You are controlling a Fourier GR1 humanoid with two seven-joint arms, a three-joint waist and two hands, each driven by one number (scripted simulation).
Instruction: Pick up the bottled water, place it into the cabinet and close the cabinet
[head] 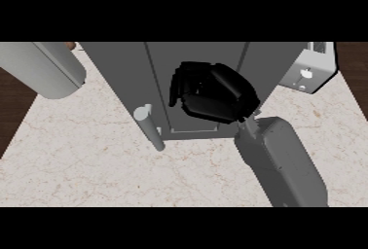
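Grey cabinet [201,87] on your desk [108,170]: right hand [215,95] is hovering, fingers [188,80] curling, pinching nothing visible.

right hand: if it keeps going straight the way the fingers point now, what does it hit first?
Most likely the cabinet. The right hand sits over its grey front, fingers curled and pointing up-left into that face, with nothing visible between. Depth is unclear from this steep view, so it may already be touching. No bottled water is visible.
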